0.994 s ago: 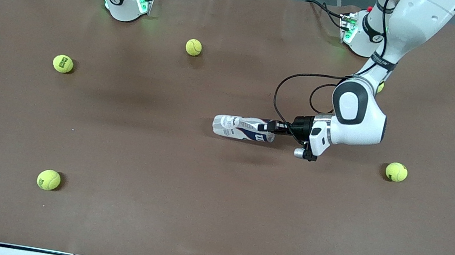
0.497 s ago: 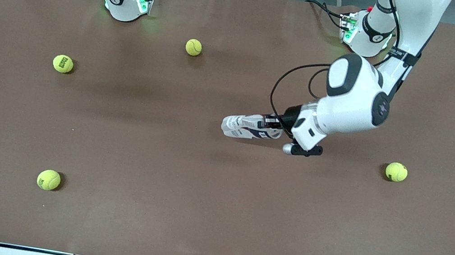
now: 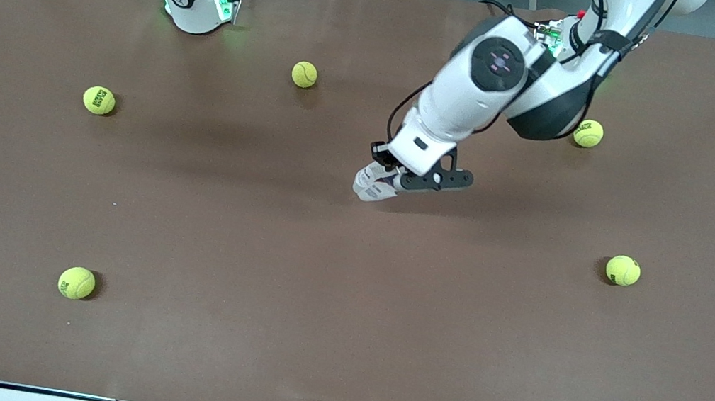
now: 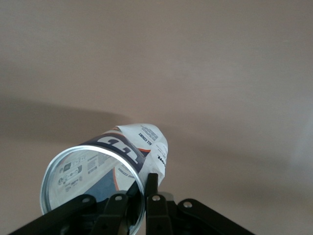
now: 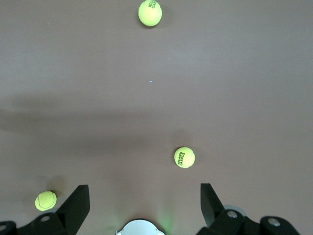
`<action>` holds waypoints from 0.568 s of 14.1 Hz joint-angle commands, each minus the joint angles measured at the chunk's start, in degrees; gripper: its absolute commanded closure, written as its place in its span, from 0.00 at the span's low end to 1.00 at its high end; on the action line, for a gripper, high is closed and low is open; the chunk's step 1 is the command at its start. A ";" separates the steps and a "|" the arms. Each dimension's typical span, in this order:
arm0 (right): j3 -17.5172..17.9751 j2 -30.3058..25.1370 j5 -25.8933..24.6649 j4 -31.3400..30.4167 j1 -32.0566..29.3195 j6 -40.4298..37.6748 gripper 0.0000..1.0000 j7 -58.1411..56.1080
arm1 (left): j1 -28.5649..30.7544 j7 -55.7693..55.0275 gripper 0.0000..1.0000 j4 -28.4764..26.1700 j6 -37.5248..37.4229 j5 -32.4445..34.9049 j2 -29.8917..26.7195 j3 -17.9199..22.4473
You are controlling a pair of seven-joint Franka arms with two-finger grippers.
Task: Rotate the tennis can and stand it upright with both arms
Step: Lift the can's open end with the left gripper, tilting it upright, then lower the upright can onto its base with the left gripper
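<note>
Tennis can (image 3: 374,184) hangs tilted under the left gripper (image 3: 397,177) over the middle of the table (image 3: 314,294), its silvery open rim (image 4: 93,181) pinched between the two closed fingers (image 4: 152,188), so the labelled body slopes down and away from the hand. The right gripper (image 5: 142,198) waits high over its own end of the table with jaws spread wide and nothing between them, three tennis balls (image 5: 184,157) on the brown surface below it
</note>
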 commanded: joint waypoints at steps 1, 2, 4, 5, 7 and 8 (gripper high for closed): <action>3.74 -2.49 0.04 -2.66 -3.86 0.06 0.00 -0.53 | -3.41 -4.55 1.00 6.83 -6.27 6.59 5.16 0.45; 4.10 -2.76 0.04 -3.01 -4.13 0.06 0.00 -0.61 | -4.29 -5.00 1.00 8.42 -7.95 7.56 6.83 0.45; 4.89 -2.93 0.04 -3.10 -4.92 0.15 0.00 -0.61 | -6.57 -6.14 1.00 11.50 -9.01 9.15 10.17 0.98; 5.50 -2.94 0.04 -3.10 -5.36 0.15 0.00 -0.79 | -7.19 -6.14 1.00 12.73 -9.10 9.76 11.49 1.24; 7.08 -3.02 0.04 -3.10 -6.42 0.15 0.00 -0.79 | -7.37 -6.14 1.00 15.71 -9.10 11.34 13.78 1.16; 7.26 -3.02 -0.04 -3.10 -6.42 0.15 0.00 -0.79 | -7.55 -6.06 1.00 17.21 -9.10 12.13 15.27 1.24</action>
